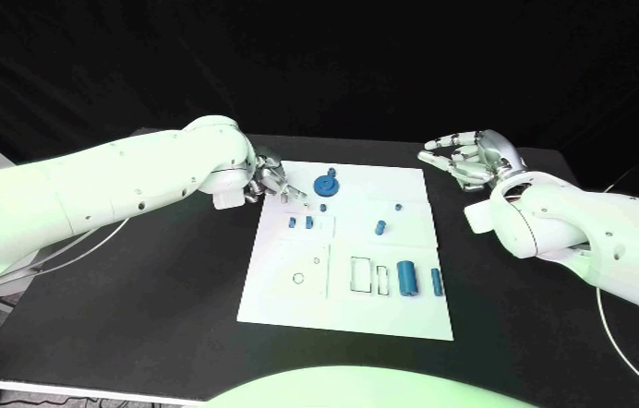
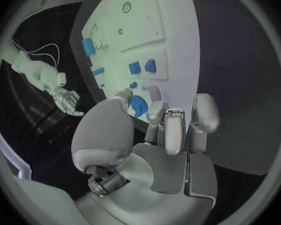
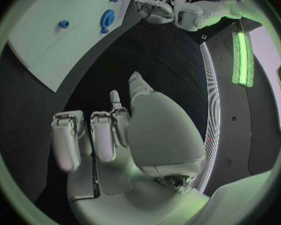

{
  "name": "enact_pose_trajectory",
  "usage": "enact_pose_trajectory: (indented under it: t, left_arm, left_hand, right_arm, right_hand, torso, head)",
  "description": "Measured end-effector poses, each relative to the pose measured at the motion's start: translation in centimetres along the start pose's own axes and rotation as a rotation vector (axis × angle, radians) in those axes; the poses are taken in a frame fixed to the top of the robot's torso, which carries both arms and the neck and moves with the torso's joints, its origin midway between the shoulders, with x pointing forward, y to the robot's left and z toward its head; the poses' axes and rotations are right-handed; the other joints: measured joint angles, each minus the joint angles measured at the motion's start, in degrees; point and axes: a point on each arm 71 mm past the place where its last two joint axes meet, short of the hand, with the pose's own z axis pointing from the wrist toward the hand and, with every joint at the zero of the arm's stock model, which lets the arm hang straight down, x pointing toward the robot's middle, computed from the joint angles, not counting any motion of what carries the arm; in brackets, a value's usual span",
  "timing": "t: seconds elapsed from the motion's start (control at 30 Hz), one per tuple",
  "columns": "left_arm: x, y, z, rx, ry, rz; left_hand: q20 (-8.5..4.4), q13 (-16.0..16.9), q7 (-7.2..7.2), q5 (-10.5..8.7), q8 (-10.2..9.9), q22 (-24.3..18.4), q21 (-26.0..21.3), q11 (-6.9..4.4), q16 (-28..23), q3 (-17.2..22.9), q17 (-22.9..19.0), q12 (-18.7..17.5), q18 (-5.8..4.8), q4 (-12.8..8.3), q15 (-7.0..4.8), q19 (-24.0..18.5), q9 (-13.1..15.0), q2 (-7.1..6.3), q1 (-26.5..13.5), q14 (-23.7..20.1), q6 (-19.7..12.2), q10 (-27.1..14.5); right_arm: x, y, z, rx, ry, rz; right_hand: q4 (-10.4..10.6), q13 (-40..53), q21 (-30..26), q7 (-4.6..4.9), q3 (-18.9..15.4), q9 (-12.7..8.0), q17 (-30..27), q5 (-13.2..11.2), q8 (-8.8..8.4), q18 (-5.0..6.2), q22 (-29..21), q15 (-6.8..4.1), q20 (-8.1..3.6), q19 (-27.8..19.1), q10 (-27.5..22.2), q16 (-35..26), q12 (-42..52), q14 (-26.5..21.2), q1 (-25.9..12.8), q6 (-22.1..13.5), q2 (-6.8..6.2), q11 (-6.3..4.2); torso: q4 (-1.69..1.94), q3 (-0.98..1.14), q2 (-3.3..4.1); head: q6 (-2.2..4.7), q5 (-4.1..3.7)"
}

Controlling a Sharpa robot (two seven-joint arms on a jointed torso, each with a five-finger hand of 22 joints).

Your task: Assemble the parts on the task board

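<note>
two blue cylinders (image 1: 407,277) lie lengthwise near task board (image 1: 346,316) front edge.

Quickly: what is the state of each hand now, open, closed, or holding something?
Left hand: open, holding nothing, fingers over the white task board beside the round blue gear-like part.
Right hand: open, holding nothing, fingers loosely curled.

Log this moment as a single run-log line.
left hand: open, over task board far-left corner, beside blue gear | right hand: open, off board | stage: reaching
</note>
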Motion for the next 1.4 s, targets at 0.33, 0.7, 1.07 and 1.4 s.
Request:
enact_pose_trajectory:
  t: [0.33,0.7,1.07,1.4]
  left_arm:
    - [1.4,-2.4,-0.3,0.319,-0.145,-0.104]
    - [4.1,-4.1,0.0,0.589,-0.345,0.064]
    - [5.3,-5.0,0.7,0.619,-0.387,0.265]
    - [5.4,-4.7,1.4,0.556,-0.370,0.347]
  left_hand:
    - [5.79,-24.0,5.17,0.50,-4.0,-18.9,-27.0,6.00,-23.6,8.4,-32.0,-21.7,2.48,-0.3,5.74,-17.7,-11.3,-4.08,22.3,-27.1,-13.2,-22.4]
    - [5.81,-33.4,3.31,0.28,-5.1,-18.1,-26.2,6.63,-18.4,10.7,-34.5,-27.5,2.47,-0.4,6.10,-15.0,-20.5,-6.78,24.4,-25.0,-10.2,-21.9]
    - [5.36,-37.1,2.90,0.28,-7.3,-14.2,-21.9,5.94,-9.0,9.0,-31.1,-28.0,2.47,-0.4,5.60,-14.2,-25.5,-7.00,24.2,-20.3,-4.8,-19.7]
    - [5.36,-38.9,2.62,0.28,-9.2,-12.5,-20.4,5.93,-6.8,9.9,-31.1,-29.5,2.47,-0.5,5.42,-14.2,-27.1,-6.98,25.2,-20.0,-2.0,-17.6]
  right_arm:
    - [-0.2,-0.2,0.0,0.002,-0.007,-0.003]
    - [-0.2,-0.4,0.0,0.000,-0.006,-0.006]
    - [0.2,-0.4,-0.1,-0.003,0.000,-0.008]
    - [0.3,-0.4,-0.1,-0.004,0.003,-0.009]
  right_hand:
    - [0.2,0.0,-0.2,0.00,-0.2,0.0,0.0,0.0,0.00,0.00,0.0,0.00,0.00,0.0,0.0,0.0,0.0,0.0,0.0,0.0,0.00,0.00]
    - [0.2,0.0,-0.2,0.00,-0.2,0.0,0.0,0.0,0.00,0.00,0.0,0.00,0.00,0.0,0.0,0.0,0.0,0.0,0.0,0.0,0.00,0.00]
    - [0.2,0.0,-0.2,0.00,-0.2,0.0,0.0,0.0,0.00,0.00,0.0,0.00,0.00,0.0,0.0,0.0,0.0,0.0,0.0,0.0,0.00,0.00]
    - [0.2,0.0,-0.2,0.00,-0.2,0.0,0.0,0.0,0.00,0.00,0.0,0.00,0.00,0.0,0.0,0.0,0.0,0.0,0.0,0.0,0.00,0.00]
  torso:
    - [0.02,0.05,-0.01]
    - [-0.03,0.03,0.04]
    - [-0.09,0.06,0.12]
    - [-0.07,0.06,0.10]
  head:
    - [0.42,-0.35]
    - [0.88,-0.69]
    - [1.13,-0.76]
    - [0.97,-0.83]
